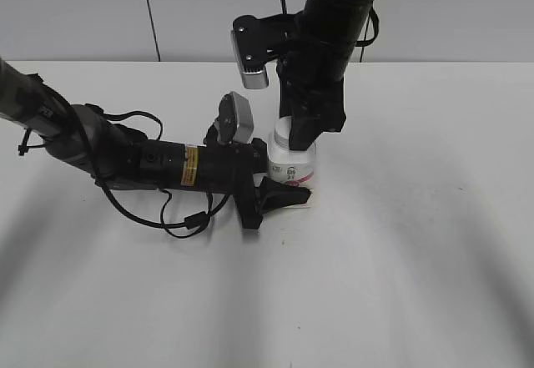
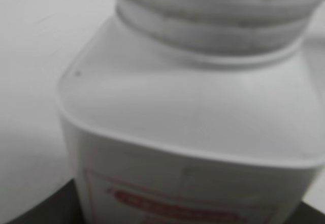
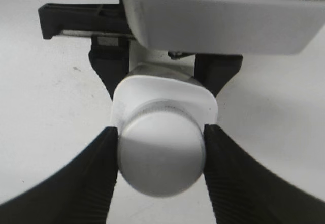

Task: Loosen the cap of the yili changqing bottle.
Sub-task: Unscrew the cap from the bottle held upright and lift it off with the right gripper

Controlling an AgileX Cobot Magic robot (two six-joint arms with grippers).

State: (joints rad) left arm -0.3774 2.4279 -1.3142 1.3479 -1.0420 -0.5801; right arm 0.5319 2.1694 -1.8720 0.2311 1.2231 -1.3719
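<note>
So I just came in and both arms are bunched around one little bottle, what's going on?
They are working on opening it. The left claw grips the lower body of the yili changqing bottle, which stands upright on the white table. The right claw comes down from above, its two fingers pressed against opposite sides of the cap. The cap sits on the neck; whether it has loosened cannot be told.

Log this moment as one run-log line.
left gripper: shut on bottle | right gripper: shut on cap | stage: twist pending
</note>
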